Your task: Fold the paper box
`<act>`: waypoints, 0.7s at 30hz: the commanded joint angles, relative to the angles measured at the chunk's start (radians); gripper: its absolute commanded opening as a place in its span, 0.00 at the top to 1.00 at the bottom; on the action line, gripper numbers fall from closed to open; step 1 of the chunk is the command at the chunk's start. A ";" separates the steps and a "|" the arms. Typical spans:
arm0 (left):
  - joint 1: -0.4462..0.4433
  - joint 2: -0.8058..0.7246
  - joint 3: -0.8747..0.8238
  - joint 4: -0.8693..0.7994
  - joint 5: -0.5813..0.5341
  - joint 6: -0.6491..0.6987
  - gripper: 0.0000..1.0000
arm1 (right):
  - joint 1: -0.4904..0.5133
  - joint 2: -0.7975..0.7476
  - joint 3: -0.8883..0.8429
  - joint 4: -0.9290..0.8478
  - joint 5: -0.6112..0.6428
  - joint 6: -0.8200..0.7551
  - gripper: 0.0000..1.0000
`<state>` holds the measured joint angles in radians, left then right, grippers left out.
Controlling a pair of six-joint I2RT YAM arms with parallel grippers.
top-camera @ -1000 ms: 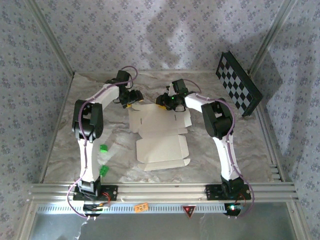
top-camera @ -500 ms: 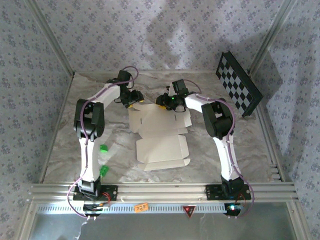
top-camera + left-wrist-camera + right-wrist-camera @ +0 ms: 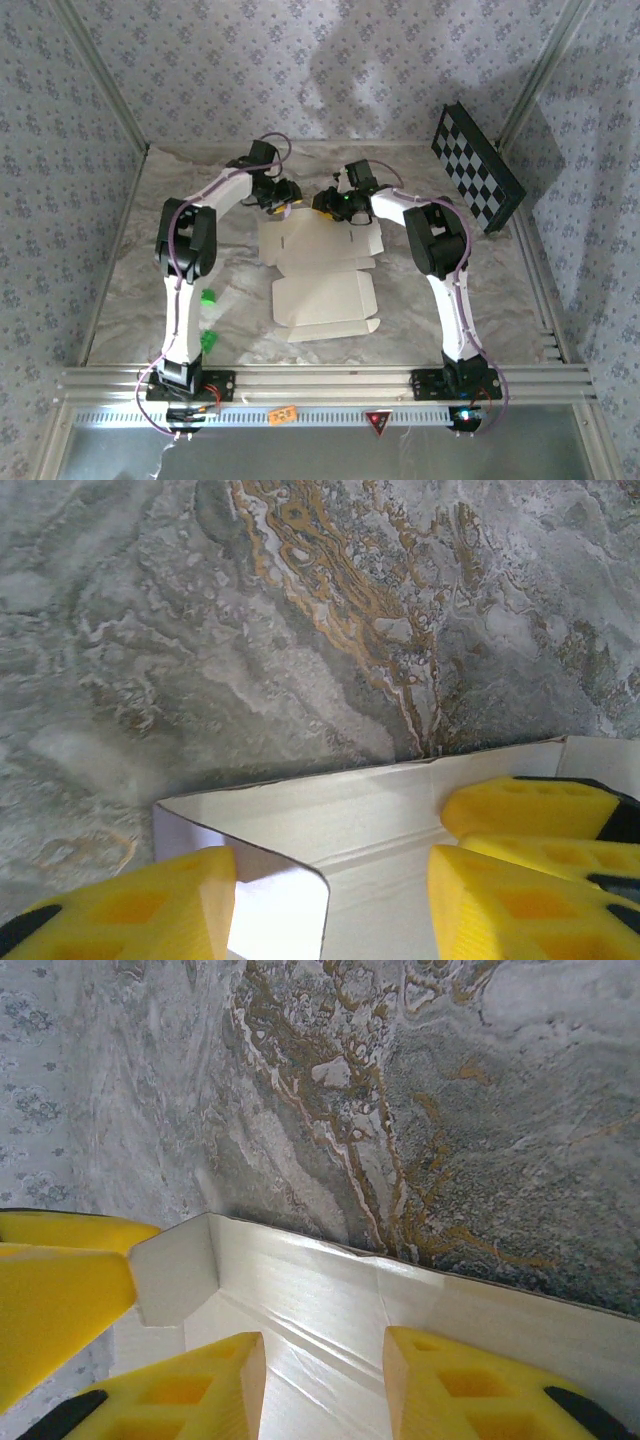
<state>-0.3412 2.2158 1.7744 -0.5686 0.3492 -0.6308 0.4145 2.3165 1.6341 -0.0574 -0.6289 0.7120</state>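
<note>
Top external: I see the cream-white die-cut cardboard paper box (image 3: 322,272) lying unfolded and flat, mid-way across the grey marbled table (image 3: 130,270). The left gripper (image 3: 284,196) and right gripper (image 3: 326,204) both sit low at its far edge, close together.

Left wrist: its yellow fingers (image 3: 130,905) stand apart, straddling a raised corner flap, nothing clamped.

Right wrist: its yellow fingers (image 3: 470,1390) are parted over the far panel, with bare card between them; a small end flap stands up against the other gripper's finger
</note>
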 commanded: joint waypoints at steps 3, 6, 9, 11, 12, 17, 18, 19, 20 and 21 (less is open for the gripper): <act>-0.011 0.048 -0.001 0.057 0.042 -0.045 0.47 | -0.001 0.015 -0.049 -0.082 0.025 0.015 0.62; -0.016 0.068 -0.005 0.062 0.038 -0.049 0.47 | -0.003 0.017 -0.054 -0.080 0.023 0.016 0.62; -0.020 0.087 -0.009 0.061 0.023 -0.049 0.47 | -0.005 0.014 -0.063 -0.074 0.023 0.018 0.62; -0.023 0.098 -0.010 0.050 0.007 -0.043 0.47 | -0.007 0.014 -0.069 -0.069 0.023 0.020 0.62; -0.025 0.103 -0.011 0.046 -0.002 -0.039 0.47 | -0.009 0.014 -0.071 -0.065 0.023 0.022 0.62; -0.040 0.079 -0.012 0.042 -0.031 -0.014 0.48 | -0.009 0.005 -0.073 -0.062 0.025 0.026 0.62; -0.041 0.056 -0.012 0.041 -0.036 -0.004 0.48 | -0.011 0.003 -0.069 -0.068 0.024 0.024 0.62; -0.041 0.024 -0.013 0.041 -0.049 0.009 0.48 | -0.010 -0.004 -0.064 -0.077 0.023 0.019 0.62; -0.041 -0.006 -0.013 0.037 -0.060 0.025 0.47 | -0.010 -0.015 -0.064 -0.082 0.023 0.014 0.62; -0.040 -0.042 -0.011 0.028 -0.072 0.046 0.47 | -0.010 -0.032 -0.065 -0.087 0.024 0.010 0.62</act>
<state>-0.3676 2.2593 1.7725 -0.5056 0.3229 -0.6403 0.4099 2.2990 1.5997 -0.0284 -0.6289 0.7258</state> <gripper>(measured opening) 0.528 0.378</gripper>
